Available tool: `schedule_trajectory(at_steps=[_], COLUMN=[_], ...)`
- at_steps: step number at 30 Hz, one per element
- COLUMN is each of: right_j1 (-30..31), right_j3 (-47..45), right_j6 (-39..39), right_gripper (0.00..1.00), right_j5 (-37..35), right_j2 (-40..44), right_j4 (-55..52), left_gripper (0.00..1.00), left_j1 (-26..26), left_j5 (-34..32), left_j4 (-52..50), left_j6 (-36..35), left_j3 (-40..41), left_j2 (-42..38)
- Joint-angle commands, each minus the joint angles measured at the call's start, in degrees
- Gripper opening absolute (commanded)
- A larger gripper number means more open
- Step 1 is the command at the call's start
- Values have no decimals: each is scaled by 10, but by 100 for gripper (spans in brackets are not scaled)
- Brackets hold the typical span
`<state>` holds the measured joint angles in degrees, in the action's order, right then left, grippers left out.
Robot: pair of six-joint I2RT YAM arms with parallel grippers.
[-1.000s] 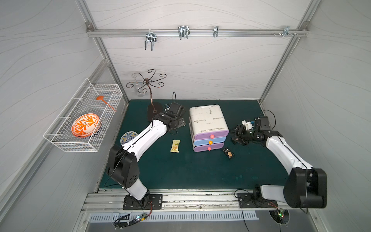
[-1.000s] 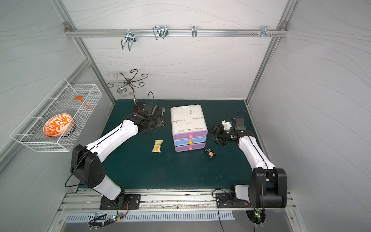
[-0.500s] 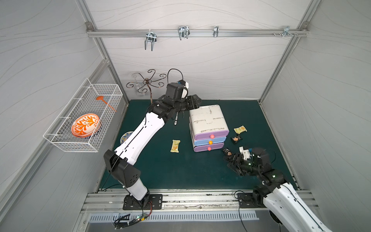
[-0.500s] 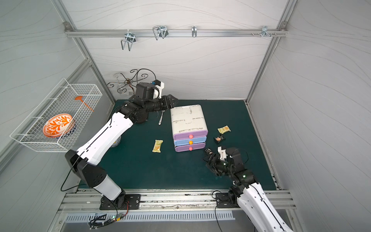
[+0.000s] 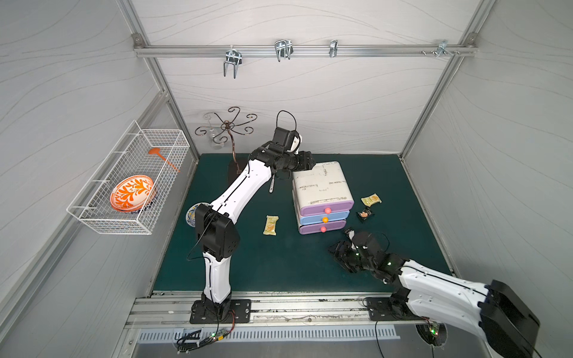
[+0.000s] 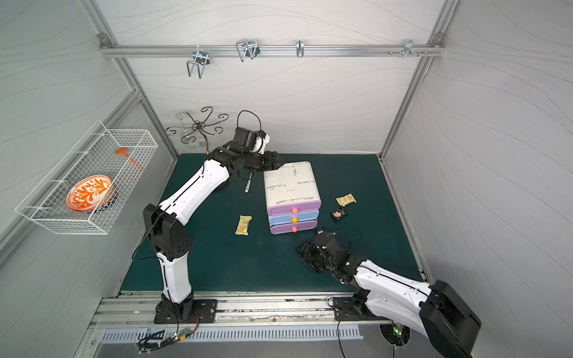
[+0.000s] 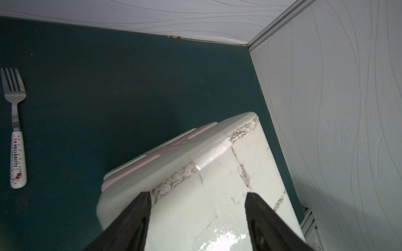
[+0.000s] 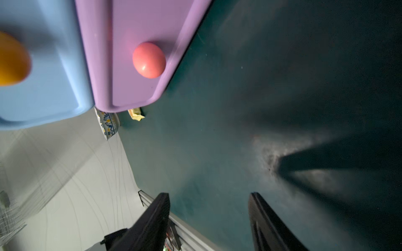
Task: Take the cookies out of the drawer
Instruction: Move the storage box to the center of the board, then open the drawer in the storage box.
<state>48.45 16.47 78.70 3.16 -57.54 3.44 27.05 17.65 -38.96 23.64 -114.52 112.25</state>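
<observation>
Left gripper (image 7: 199,194): black tapered fingers (image 7: 139,217) were spread wide and held nothing. The gap straddled a rounded rear corner of the drawer unit's top. Contact with the casing could not be confirmed.
Right gripper (image 8: 208,195): fingers (image 8: 267,223) were spread with an empty gap, low over the mat (image 8: 217,152).
Drawer unit (image 5: 321,187): glossy white plastic casing, scuffed, with grey residue in straight lines. It held three stacked drawers, purple, blue and purple, each with a ball knob. All fronts sat closed in both top views.
Bottom drawer (image 8: 139,50): smooth purple front with a pink knob (image 8: 149,60), ahead of the right fingertips and apart from them.
Cookies (image 5: 270,225): three flat, crinkled wrapped packets lay on the mat, outside the drawers.
Yellow packet (image 8: 136,114): pale wrapper, far beyond the right fingertips, past the bottom drawer's corner.
Second yellow packet (image 5: 371,200) and black packet (image 5: 365,214): close together, off to the side of the right fingers, near the unit's side wall.
Small dark item (image 5: 349,232): just beside the right gripper's body. It was possibly a fourth packet, but too small to confirm.
Fork (image 7: 16,130): silver tines and a white printed handle, flat on the mat, well to the side of the left fingers.
Bowl (image 8: 108,123): glazed, with a blue and yellow pattern, far beyond the right fingertips.
Mat: dark green, matte.
</observation>
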Motion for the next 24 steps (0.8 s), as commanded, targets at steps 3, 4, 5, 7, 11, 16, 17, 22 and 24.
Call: schedule_trajectory(at_steps=[3,4,5,7,11,16,17,22,24], right_j1=[3,2,0,-4,-4,-6,-7,-9,-14], right_j3=[8,8,8,5,8,10,8,-7,-6], right_j6=[7,5,4,7,11,9,8,10,7], right_gripper=[62,62,62,62,62,62,62,61,62], right_j5=[-52,-55,-54,-50,-40,-42,-41,-43,-39], right_j2=[-1,1,-1,-17,-53,-55,-53,-40,-42], right_j4=[24,21,18,28,54,52,51,51,51], left_gripper=[73,73,73,71,71,72,72,70,64], left_j1=[-12,-16,-18,-19,-22,-26,-26,-26,-25], left_j5=[30,34,40,51,31,32,35,112,144], left_j4=[29,36,40,43,58,62,70,120,146], left_j6=[-15,-13,-9,-5,-2,16,25,75,95], left_j3=[22,32,39,49,58,14,14,26,37], left_j2=[0,-3,-3,1,-24,-51,-57,-63,-57])
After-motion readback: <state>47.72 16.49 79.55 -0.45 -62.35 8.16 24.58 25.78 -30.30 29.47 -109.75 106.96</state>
